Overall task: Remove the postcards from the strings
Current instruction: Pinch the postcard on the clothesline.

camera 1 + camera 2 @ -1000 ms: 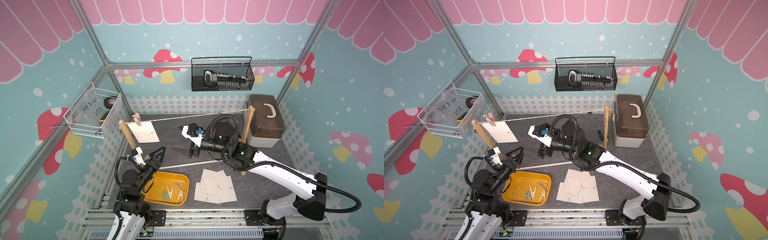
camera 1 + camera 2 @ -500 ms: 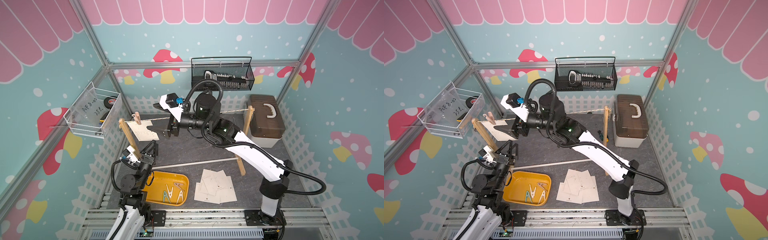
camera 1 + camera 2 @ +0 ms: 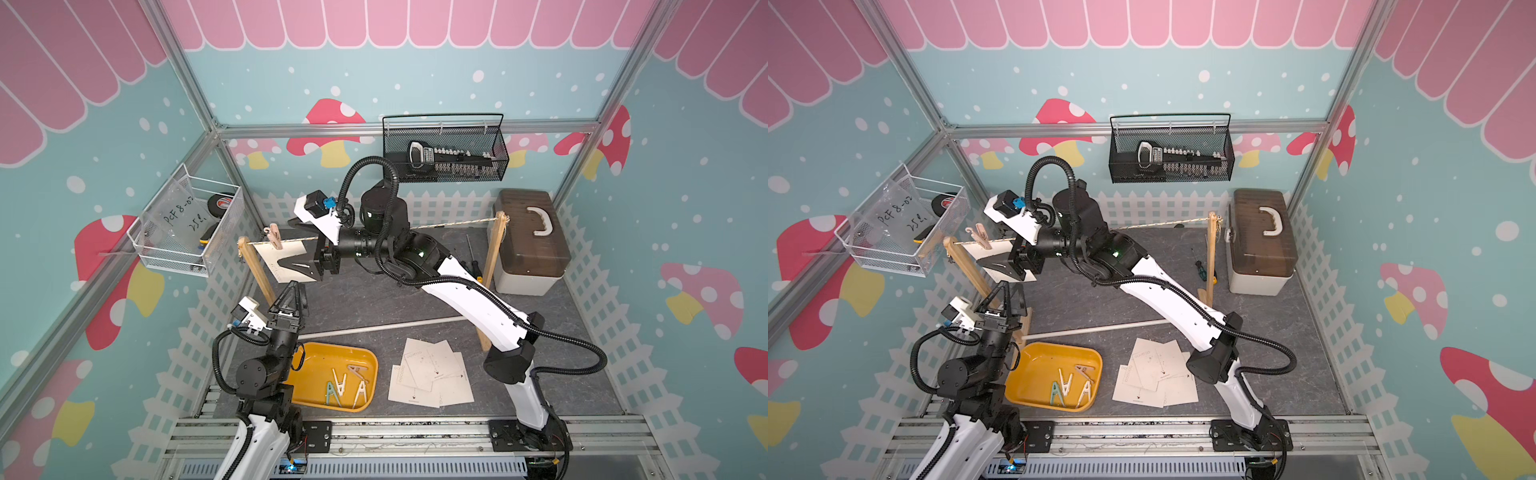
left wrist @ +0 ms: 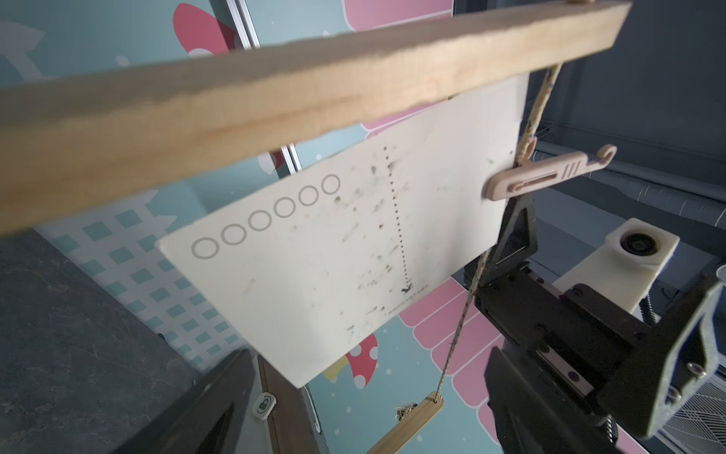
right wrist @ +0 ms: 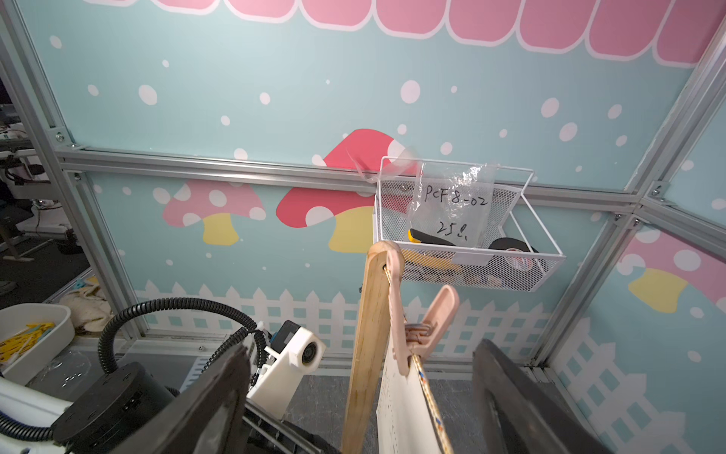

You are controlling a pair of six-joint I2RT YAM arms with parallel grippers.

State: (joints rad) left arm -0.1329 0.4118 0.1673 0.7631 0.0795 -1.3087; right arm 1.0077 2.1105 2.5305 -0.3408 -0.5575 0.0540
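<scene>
One postcard point(image 3: 286, 253) point(image 3: 984, 255) point(image 4: 345, 243) hangs at the left end of the string point(image 3: 453, 224) point(image 4: 463, 314), pinned by a pink clothespin point(image 3: 275, 236) point(image 5: 424, 326) beside the left post point(image 3: 257, 274) point(image 5: 369, 334). My right gripper point(image 3: 301, 247) point(image 5: 361, 393) is open, one finger on each side of the card, apart from it. My left gripper point(image 3: 291, 297) point(image 4: 367, 353) is open below the card, pointing up at its lower edge with nothing between its fingers. Several postcards point(image 3: 432, 374) point(image 3: 1156, 378) lie piled on the mat.
A yellow tray point(image 3: 316, 399) near the left arm's base holds several clothespins point(image 3: 345, 384). A white rod point(image 3: 382, 326) joins the posts' feet. A brown-lidded box point(image 3: 528, 241) stands back right, and a screwdriver point(image 3: 473, 266) lies by the right post point(image 3: 490, 266). Wire baskets point(image 3: 187, 232) hang on the walls.
My right arm has swung from mid-table up to the string's left end and now straddles the hanging card. My left gripper has turned upward under the card.
</scene>
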